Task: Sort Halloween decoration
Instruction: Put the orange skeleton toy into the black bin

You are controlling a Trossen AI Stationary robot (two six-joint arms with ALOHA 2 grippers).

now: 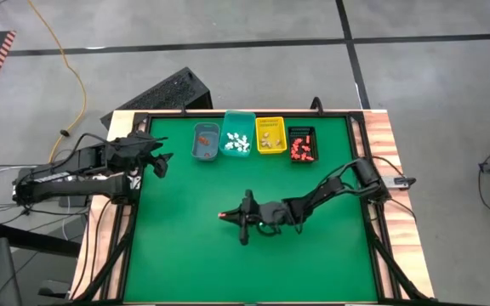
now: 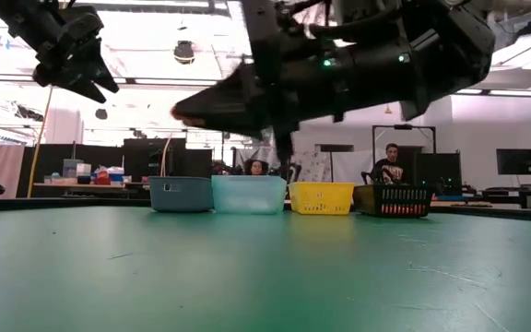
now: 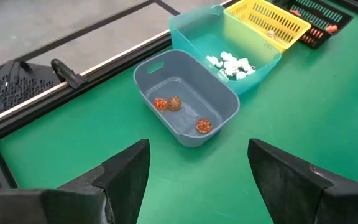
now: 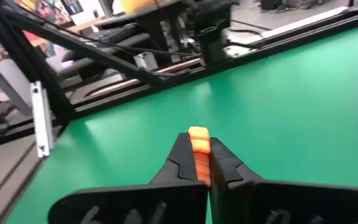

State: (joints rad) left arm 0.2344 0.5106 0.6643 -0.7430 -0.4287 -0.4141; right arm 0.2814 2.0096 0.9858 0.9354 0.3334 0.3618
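The right tool is clamped on an orange piece above the middle of the green worktop. The left tool, fingers spread wide, hangs near the worktop's left edge, just beside the blue bin at its far edge.

Grey concrete floor, bright ceiling lights, seated people

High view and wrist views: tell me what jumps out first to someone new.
The right hand, out over the middle of the green table, is shut on an orange piece. Along the far edge stands a row of four bins: blue, teal, yellow, black. The left hand hangs open near the blue bin.
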